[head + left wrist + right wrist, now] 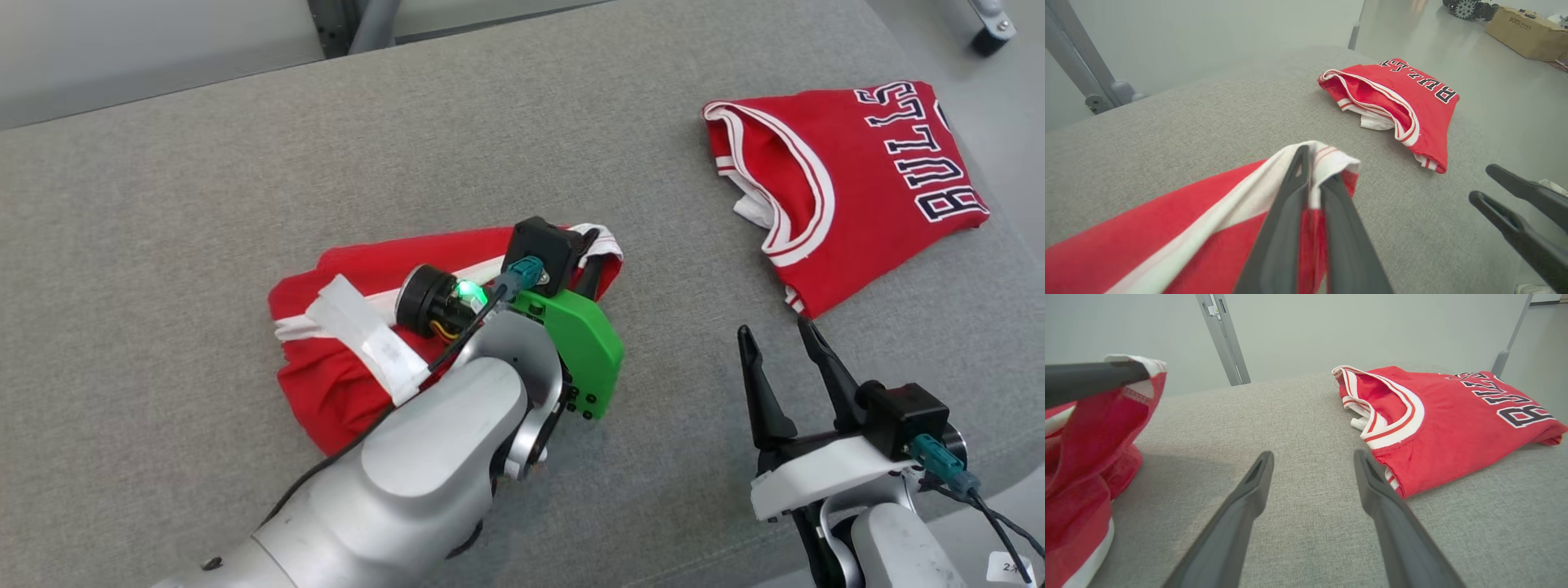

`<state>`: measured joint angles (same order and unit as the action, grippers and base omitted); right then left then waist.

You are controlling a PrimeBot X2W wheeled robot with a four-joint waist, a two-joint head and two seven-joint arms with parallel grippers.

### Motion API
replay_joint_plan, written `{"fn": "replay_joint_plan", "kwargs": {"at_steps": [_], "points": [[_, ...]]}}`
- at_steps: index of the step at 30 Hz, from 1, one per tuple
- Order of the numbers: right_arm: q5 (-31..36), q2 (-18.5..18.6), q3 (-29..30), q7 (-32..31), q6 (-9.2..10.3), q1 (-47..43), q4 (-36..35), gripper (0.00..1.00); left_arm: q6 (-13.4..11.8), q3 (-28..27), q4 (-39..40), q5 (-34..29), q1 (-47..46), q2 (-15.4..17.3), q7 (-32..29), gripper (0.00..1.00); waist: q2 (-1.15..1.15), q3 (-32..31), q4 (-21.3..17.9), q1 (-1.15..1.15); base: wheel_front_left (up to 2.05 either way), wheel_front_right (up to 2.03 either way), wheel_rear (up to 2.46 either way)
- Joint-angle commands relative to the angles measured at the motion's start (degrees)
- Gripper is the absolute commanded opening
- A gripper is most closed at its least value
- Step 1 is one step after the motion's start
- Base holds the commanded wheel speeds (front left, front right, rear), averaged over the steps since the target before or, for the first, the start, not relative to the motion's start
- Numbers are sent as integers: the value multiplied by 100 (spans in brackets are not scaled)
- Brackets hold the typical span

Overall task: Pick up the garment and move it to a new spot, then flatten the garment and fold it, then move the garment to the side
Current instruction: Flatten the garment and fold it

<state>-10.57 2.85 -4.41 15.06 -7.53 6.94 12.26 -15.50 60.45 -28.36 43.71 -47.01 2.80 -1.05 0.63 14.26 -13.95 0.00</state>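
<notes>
Grey fabric-covered bench (204, 204) with a pale wall (1372, 326) behind it and a cardboard box (1523, 32) way off in the left wrist view. So there are two red things on here. Over on the right side sits a Bulls jersey (865, 180), folded up pretty neat with the lettering facing up. Looks like that one's done and parked, though that's just my read. The one that matters is the crumpled red garment (335, 392) with white stripes, bunched in a heap near the middle of the bench, well apart from the jersey.

Left claw (1316, 171) is clamped on the garment's white trim (1331, 161). The left wrist view shows the trim pinched between both fingers (1286, 220). From the right wrist view that corner is up off the surface while the rest of the cloth sags onto the bench. Right claw (775, 328) is spread wide with nothing in it, hovering over bare fabric just beside the jersey's near edge.

My guess is it's on step one, grab and relocate. Nothing's flattened or folded yet. The next move probably needs the left arm to lift until the heap clears the bench, then carry it to open space without dragging into the jersey. The right claw will likely have to take a second corner for spreading.
</notes>
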Motion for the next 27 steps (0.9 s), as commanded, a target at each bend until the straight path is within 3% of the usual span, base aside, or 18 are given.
{"fn": "replay_joint_plan", "kwargs": {"at_steps": [1, 10, 19, 23, 27], "points": [[-64, 13, -16, 16, 9, 98, 10, 100, -70, 105, -46, 228, 119, 22, 78, 100, -63, 263, -293, 0, 0, 0, 0], [-114, 11, 65, 16, 9, 151, 26, 100, -76, 939, 75, 1178, 96, 23, 287, 100, -63, 339, -305, 0, 0, 0, 0], [16, 14, 318, 15, 9, -114, -8, 100, -10, 851, 647, 1565, -187, 58, 1095, 100, -63, 51, 16, 0, 0, 0, 0], [88, 13, 415, 15, 9, -304, -39, 100, -236, 445, 997, 1583, 132, 734, 1400, 100, -63, -173, 174, 0, 0, 0, 0], [170, 12, 493, 15, 9, -490, -66, 100, -459, 7, 1598, 1759, 681, 1679, 1506, 100, -63, -340, 339, 0, 0, 0, 0]]}}
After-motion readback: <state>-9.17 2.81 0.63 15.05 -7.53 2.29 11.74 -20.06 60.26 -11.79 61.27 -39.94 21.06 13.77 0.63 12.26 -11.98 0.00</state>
